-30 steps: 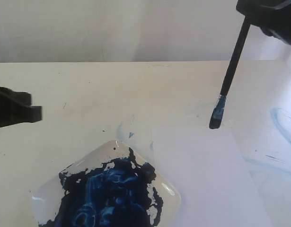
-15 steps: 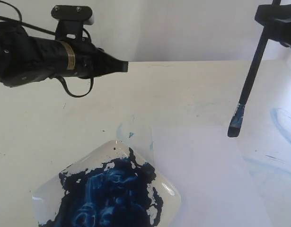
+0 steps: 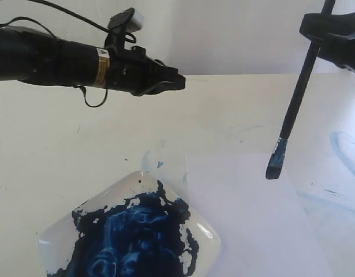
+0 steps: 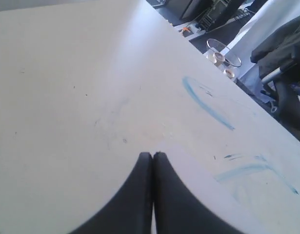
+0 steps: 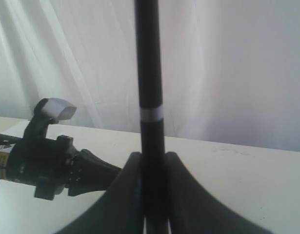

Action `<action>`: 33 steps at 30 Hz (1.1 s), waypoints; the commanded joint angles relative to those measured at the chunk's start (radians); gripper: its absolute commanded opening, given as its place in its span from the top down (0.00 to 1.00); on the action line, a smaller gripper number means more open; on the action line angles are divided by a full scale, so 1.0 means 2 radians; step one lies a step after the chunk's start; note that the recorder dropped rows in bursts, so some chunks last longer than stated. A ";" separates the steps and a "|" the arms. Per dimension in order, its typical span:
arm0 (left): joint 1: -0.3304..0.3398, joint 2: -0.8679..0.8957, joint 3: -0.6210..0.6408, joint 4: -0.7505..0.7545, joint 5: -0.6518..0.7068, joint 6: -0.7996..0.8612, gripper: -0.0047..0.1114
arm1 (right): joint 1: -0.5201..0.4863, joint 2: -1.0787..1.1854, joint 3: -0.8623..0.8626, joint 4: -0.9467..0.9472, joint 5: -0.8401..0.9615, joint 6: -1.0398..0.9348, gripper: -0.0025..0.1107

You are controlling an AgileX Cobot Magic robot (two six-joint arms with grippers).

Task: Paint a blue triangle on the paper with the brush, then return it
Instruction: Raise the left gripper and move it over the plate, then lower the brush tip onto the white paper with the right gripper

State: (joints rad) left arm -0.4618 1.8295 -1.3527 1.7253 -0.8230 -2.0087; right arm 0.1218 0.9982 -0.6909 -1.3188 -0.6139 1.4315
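The brush [image 3: 292,112] hangs nearly upright, tilted, in my right gripper [image 3: 319,33] at the top right, which is shut on its black handle [image 5: 149,73]. Its blue-stained bristles [image 3: 274,164] hover well above the paper [image 3: 252,219], a plain white sheet. No blue triangle is in view; the part of the sheet that shows is bare. My left gripper [image 3: 180,82] reaches in from the left above the back of the table. It is shut and empty [image 4: 152,155].
A white square dish [image 3: 50,242] smeared with dark blue paint sits at the front left, touching the paper's left edge. Pale blue smears [image 3: 344,150] mark the cream tabletop on the right. Past the table's edge are a chair [image 4: 286,53] and glass items [image 4: 223,51].
The left arm has swung in from the left edge and now stretches toward the middle above the table's back. The brush drifted right, then slightly back left and lower.
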 commanded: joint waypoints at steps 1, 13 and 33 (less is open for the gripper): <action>-0.042 0.031 -0.020 0.010 0.034 0.034 0.96 | -0.003 -0.004 0.010 0.012 -0.006 0.005 0.98; -0.081 0.115 -0.024 0.010 0.070 0.117 0.96 | -0.003 -0.004 0.024 0.014 0.004 0.000 0.98; -0.081 0.163 -0.023 0.010 0.065 0.153 0.96 | -0.002 0.056 0.026 0.077 -0.043 -0.043 0.98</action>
State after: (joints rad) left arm -0.6165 2.1555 -1.3953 1.7368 -0.6956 -1.7294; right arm 0.1218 1.0893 -0.6406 -1.1945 -0.6808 1.3660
